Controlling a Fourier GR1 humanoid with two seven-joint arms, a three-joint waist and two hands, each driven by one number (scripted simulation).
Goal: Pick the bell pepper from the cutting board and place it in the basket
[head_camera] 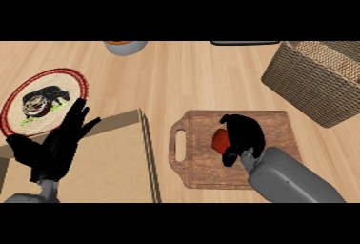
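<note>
Curling over the red bell pepper (220,140), the right robot hand (243,133) grips it.

Head view — steeply down, countertop (183,81)

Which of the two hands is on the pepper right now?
The right hand, curled over the red bell pepper on the cutting board. The left hand rests open at the view's left.

text: none readable | labels: none | brands: none | numbers: none
</note>
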